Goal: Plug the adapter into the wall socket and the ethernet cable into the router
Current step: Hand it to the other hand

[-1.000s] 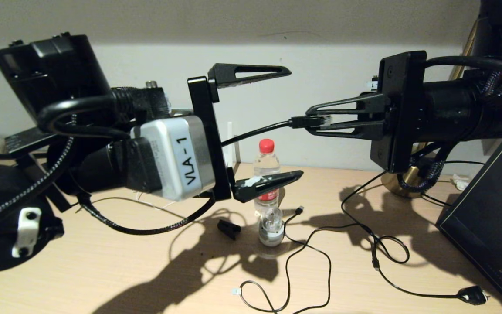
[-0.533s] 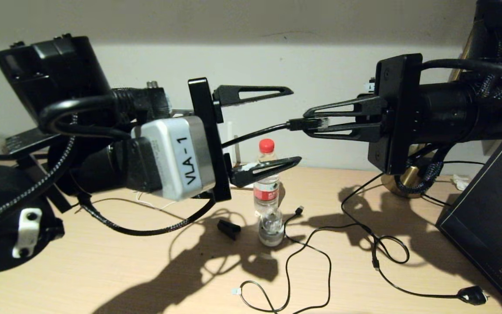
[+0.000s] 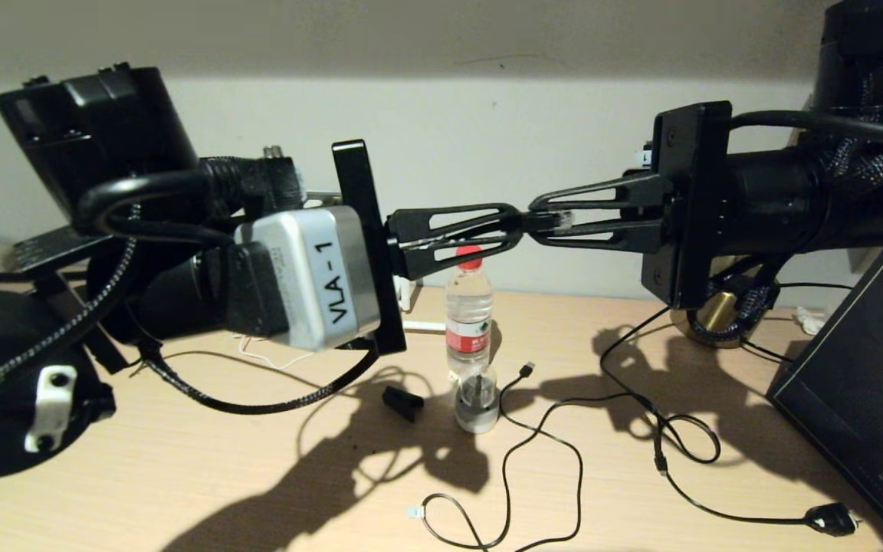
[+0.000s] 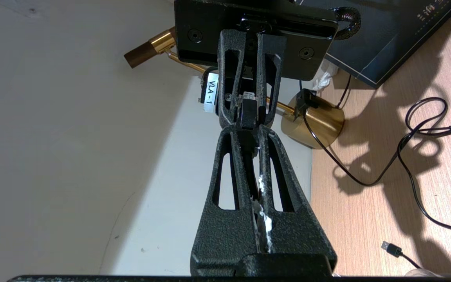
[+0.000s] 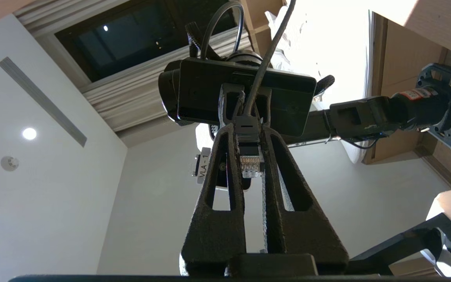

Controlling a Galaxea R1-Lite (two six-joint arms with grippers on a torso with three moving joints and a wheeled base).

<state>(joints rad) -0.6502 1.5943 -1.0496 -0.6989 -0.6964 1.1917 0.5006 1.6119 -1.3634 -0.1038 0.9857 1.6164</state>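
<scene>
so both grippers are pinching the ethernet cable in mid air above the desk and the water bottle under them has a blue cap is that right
One detail is off: the water bottle has a red cap, not blue, as the head view shows. The rest holds: the left gripper and the right gripper are both shut on the ethernet cable in mid-air above the desk.
</scene>
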